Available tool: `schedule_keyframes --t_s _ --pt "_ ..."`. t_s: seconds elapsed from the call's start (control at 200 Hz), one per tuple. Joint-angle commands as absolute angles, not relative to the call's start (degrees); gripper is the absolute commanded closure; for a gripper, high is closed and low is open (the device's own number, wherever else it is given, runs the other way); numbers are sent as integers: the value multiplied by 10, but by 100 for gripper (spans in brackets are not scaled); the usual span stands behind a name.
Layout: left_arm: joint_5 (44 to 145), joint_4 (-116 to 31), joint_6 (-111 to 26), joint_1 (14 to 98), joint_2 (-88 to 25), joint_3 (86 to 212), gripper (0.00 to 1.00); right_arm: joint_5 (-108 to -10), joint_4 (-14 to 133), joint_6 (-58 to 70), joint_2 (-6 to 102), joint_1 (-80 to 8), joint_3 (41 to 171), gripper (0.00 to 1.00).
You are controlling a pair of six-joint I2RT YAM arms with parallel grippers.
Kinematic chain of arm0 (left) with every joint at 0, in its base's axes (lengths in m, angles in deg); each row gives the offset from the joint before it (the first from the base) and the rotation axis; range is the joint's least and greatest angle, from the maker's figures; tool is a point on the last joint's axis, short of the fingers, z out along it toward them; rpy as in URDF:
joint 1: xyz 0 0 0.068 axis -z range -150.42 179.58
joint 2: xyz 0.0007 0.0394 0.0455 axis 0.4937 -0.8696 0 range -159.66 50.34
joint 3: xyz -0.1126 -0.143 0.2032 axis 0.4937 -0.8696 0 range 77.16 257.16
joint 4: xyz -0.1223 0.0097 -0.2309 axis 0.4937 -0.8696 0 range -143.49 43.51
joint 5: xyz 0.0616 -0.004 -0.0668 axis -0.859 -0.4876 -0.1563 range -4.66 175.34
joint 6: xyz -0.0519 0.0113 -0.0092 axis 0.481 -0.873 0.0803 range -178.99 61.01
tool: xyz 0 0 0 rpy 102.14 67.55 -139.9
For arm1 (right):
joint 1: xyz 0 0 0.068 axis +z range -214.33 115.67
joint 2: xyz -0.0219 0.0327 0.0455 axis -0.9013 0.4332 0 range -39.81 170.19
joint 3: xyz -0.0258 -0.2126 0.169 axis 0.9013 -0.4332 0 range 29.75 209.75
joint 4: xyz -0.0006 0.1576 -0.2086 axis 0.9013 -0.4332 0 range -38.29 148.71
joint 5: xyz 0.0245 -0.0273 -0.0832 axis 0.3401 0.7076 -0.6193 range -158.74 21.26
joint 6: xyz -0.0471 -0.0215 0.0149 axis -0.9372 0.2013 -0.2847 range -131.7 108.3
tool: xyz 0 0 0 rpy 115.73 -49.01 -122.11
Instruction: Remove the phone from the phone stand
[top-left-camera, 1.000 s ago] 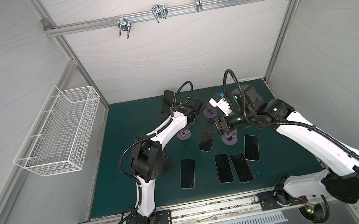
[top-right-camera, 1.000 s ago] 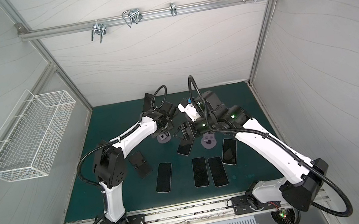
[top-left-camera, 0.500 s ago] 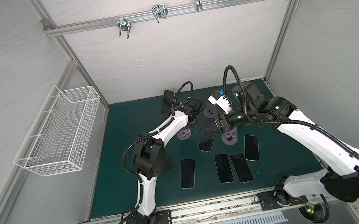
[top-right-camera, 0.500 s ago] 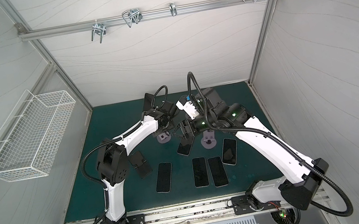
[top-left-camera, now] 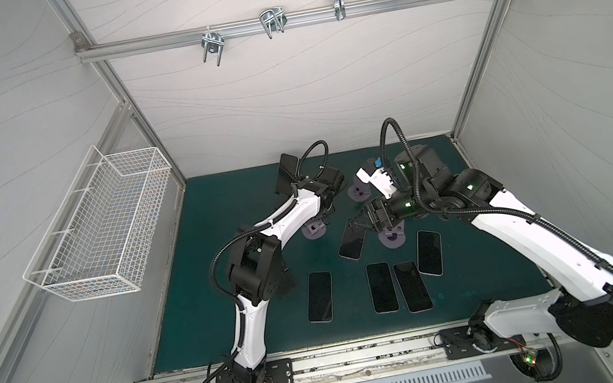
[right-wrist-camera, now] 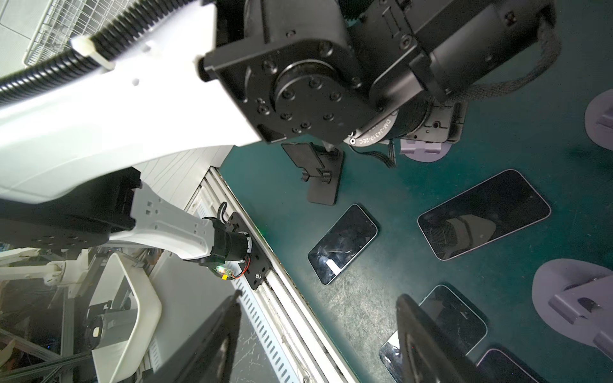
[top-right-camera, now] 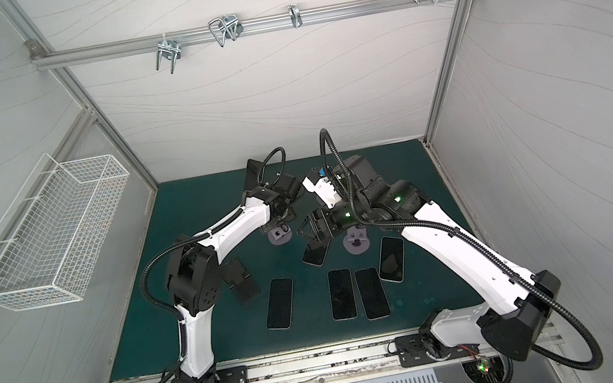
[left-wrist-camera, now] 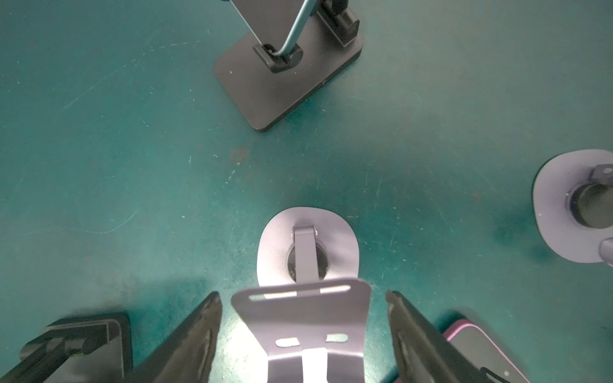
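A dark phone [left-wrist-camera: 275,20] leans in a black phone stand [left-wrist-camera: 285,83] at the back of the green mat, seen in both top views [top-left-camera: 288,170] [top-right-camera: 255,176]. My left gripper [left-wrist-camera: 302,295] is open nearer the front. Its fingers straddle the cradle plate of an empty purple stand [left-wrist-camera: 306,248] with a gap on each side. My right gripper [right-wrist-camera: 318,298] is open with nothing between its fingers. It hovers by a phone [top-left-camera: 352,240] that lies flat on the mat.
Several more phones [top-left-camera: 382,287] lie flat in a row near the front edge. Two other purple stands [top-left-camera: 392,237] [top-left-camera: 357,192] stand mid-mat. An empty black stand [top-right-camera: 239,279] sits beside the left arm's elbow. A wire basket [top-left-camera: 100,227] hangs on the left wall.
The left arm has shifted slightly at the purple stand. The right arm has stayed where it was.
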State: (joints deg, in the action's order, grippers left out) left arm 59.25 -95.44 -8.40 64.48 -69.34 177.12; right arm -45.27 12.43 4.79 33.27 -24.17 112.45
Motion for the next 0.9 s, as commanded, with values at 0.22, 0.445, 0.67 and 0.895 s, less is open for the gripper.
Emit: schedule_keyframes --t_s 0.22,0.445,0.67,0.895 --pt "589 -957 -87 638 -717 1790 23 -488 151 32 301 -245 1112 26" --pt "597 -948 -91 634 -713 1775 28 -474 158 38 312 -255 1113 27" --pt "616 -931 -102 628 -708 1768 33 -512 164 57 302 -274 1091 30" --pt "636 -914 -112 625 -710 1773 38 -526 166 65 289 -296 1078 31"
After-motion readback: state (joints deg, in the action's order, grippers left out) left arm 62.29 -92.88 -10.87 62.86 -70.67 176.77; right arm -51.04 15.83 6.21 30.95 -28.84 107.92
